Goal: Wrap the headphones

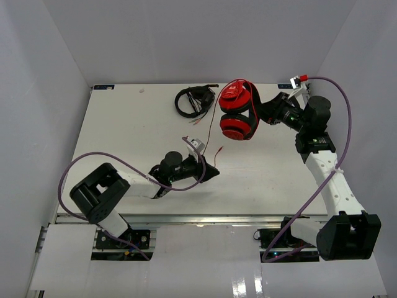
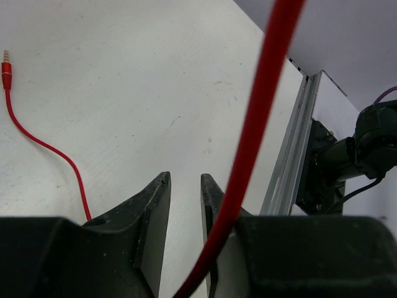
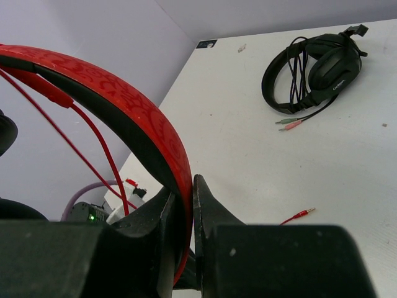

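the right gripper (image 1: 260,112) is shut tight on the headband of the red headphones (image 1: 234,110) and holds them up over the far right part of the white table (image 1: 124,124). in the right wrist view the red band (image 3: 124,105) sits right between the two fingers (image 3: 208,208). the two round red cups hang to the left of the gripper, one nearer the back wall than the other. black headphones (image 1: 191,101) lie flat on the table just to the left of the red ones. a thin red cable (image 1: 210,129) hangs down from the red headphones, and its little plug (image 1: 220,149) lies on the table. the left gripper (image 1: 214,174) is low over the middle of the table, near the plug. its fingers (image 2: 155,205) stand a little bit apart. the red cable (image 2: 260,112) runs across one finger, but i cannot tell if it is pinched.
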Available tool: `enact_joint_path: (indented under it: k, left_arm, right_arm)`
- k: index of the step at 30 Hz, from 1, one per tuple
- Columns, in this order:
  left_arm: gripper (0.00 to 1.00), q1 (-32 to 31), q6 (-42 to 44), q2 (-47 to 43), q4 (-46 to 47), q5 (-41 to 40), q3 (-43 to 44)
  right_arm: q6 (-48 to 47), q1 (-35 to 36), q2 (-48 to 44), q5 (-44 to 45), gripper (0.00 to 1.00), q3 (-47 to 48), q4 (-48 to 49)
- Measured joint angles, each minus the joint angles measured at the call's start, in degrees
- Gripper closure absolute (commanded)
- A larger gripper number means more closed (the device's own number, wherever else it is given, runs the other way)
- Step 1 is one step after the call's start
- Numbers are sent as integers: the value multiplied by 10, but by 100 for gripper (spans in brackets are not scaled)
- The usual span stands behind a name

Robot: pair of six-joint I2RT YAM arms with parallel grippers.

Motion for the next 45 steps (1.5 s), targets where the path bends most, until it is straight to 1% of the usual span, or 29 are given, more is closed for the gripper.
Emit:
enact_joint_path:
  k: [1, 2, 3, 4, 8, 11, 15, 19, 26, 32, 35, 38, 42, 45]
  left_arm:
    - [89, -3, 0, 7, 4, -4, 0]
    - [96, -5, 0, 13, 8, -7, 0]
    - [99, -8, -2, 19, 9, -13, 0]
    - [100, -12, -4, 22, 9, -22, 0]
    - [100, -40, 0, 24, -3, -59, 6]
    - [100, -68, 7, 25, -31, -93, 32]
    - [100, -105, 20, 45, -95, -140, 101]
    - [100, -133, 34, 73, -163, -170, 168]
    - [100, -166, 60, 124, -294, -181, 265]
    - [100, -194, 85, 146, -397, -169, 328]
    - [100, -210, 98, 143, -447, -167, 350]
    - [100, -221, 110, 123, -499, -168, 355]
    - [100, -226, 127, 72, -577, -175, 356]
    - [100, -225, 142, 35, -630, -186, 378]
  right_arm:
    - [1, -1, 0, 1, 92, 0, 0]
    - [2, -1, 0, 2, 92, 0, 0]
    - [2, -2, 0, 6, 92, 1, 0]
    - [2, -2, 0, 11, 92, 1, 0]
    - [3, -4, 0, 47, 92, 5, -11]
    - [4, -4, 0, 86, 92, 13, -33]
    - [0, -3, 0, 171, 92, 28, -77]
    - [-11, 4, 0, 264, 92, 34, -110]
    - [-63, 29, 3, 395, 92, 35, -126]
    - [-153, 82, 13, 518, 92, 12, -86]
    - [-203, 100, 20, 551, 92, -8, -68]
    - [-240, 101, 25, 571, 92, -31, -49]
    - [-284, 101, 26, 579, 92, -61, -33]
    - [-308, 102, 31, 580, 92, -69, -29]
